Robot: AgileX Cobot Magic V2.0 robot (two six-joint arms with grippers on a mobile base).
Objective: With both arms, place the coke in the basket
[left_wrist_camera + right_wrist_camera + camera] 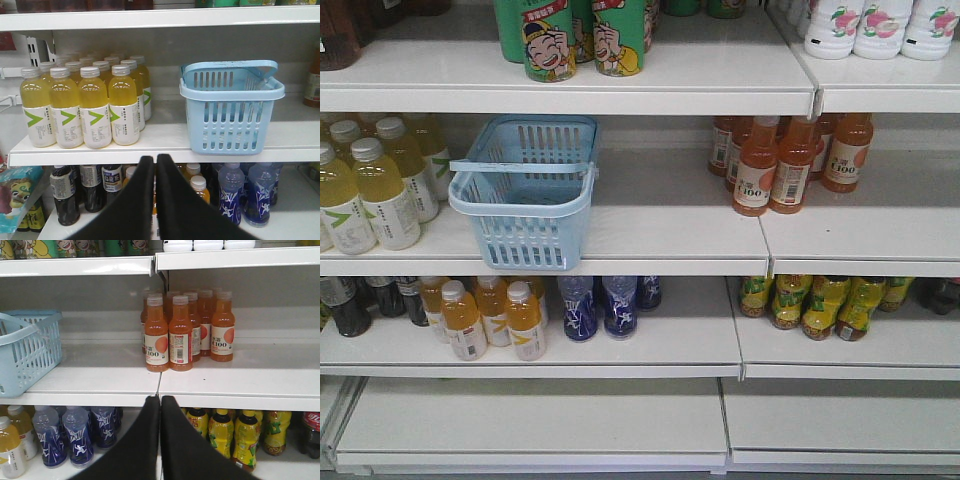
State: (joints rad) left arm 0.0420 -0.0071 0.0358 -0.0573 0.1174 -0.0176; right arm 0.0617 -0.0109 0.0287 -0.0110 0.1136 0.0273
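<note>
The coke is on the lower shelf, at the right edge of the right wrist view. The light-blue basket (525, 225) stands on the middle shelf with its handle folded across the top, and nothing shows inside it. It also appears in the left wrist view as the basket (230, 120) and in the right wrist view as the basket (30, 355). My left gripper (155, 160) is shut and holds nothing; it hovers below the shelf edge, left of the basket. My right gripper (160, 400) is shut and holds nothing, in front of the shelf seam, right of the basket. Neither arm shows in the front view.
Yellow drink bottles (80, 107) stand left of the basket and orange C100 bottles (172, 332) to its right. The lower shelf holds dark tea bottles (65, 192), blue bottles (75, 437), yellow-green bottles (232, 435) and a red-labelled dark bottle (311, 432). Green cans (582, 38) stand on the top shelf.
</note>
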